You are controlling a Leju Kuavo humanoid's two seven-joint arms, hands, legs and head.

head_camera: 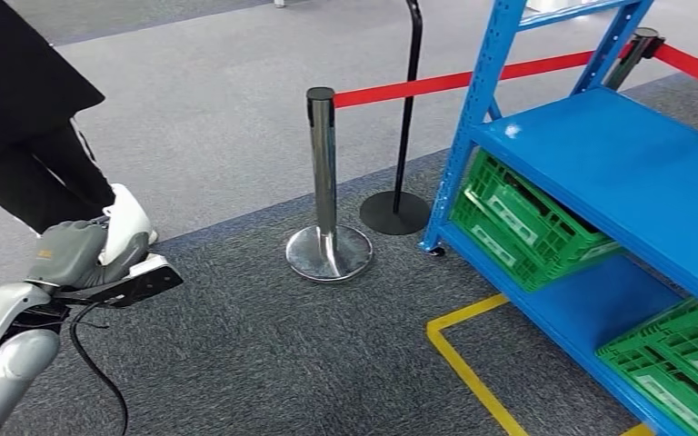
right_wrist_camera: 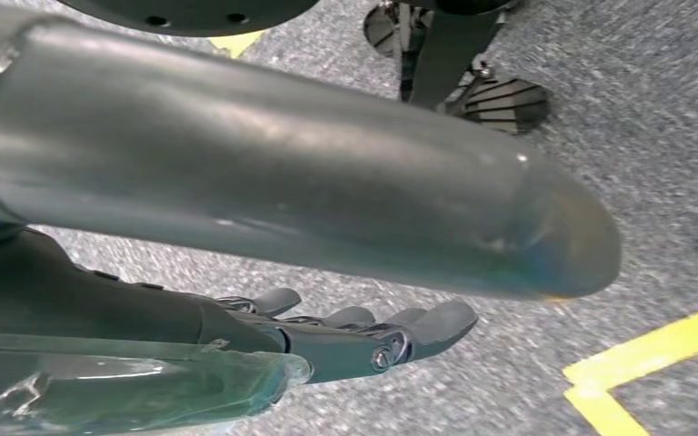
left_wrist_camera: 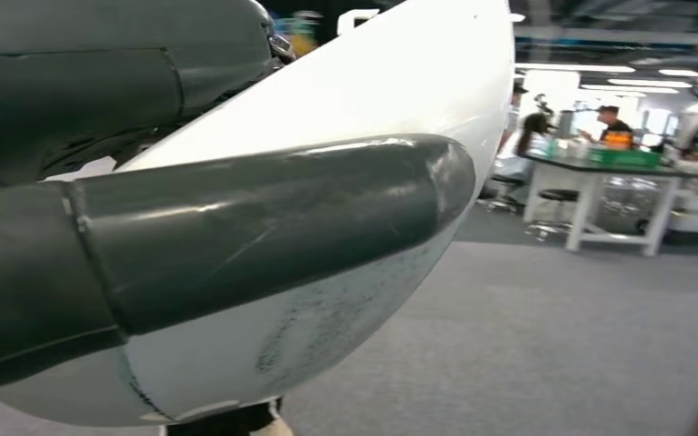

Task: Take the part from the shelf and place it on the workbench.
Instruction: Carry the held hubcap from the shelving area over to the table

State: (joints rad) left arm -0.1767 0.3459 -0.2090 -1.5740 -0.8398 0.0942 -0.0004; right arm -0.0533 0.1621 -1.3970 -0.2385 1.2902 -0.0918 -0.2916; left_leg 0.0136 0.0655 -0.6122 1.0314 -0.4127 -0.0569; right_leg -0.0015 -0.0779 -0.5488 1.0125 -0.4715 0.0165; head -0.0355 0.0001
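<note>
A: How far along is it?

B: Partway, I'd judge. The left hand [head_camera: 82, 259] grips the white part [left_wrist_camera: 345, 118], low at the near left, well apart from the blue shelf [head_camera: 618, 163] on the right. No tabletop for it is near yet, so carrying and placing remain.

A: The right hand [right_wrist_camera: 363, 331]?

B: Fingers loosely extended over the carpet, holding nothing.

A: Any writing?

B: White letters "NE" on a person's black top [head_camera: 9, 64], far left; crate labels are unreadable.

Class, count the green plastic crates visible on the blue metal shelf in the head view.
4: two green plastic crates beneath the upper board of the blue metal shelf, two more lower right, cut off by the picture edge; more may be hidden.
</note>
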